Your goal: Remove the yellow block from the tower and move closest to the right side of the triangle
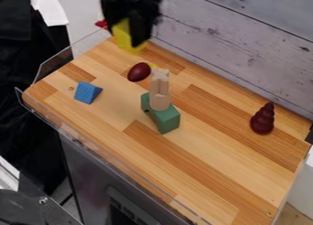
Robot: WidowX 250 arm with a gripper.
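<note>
Fingers (142, 29) closed around the yellow block (124, 35) — over the wooden tabletop (207, 146) — pinching it.

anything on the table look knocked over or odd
Nothing stands out: the pale wooden column stands upright on the green arch-shaped block, and I see no spill or damage on the wooden tabletop.

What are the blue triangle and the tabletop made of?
The blue triangle block looks like painted wood, fairly dull: thin lines like grain run across it, but I can't be sure. The tabletop looks like smooth wood, maybe varnished: you can see light and dark strips joined side by side.
</note>
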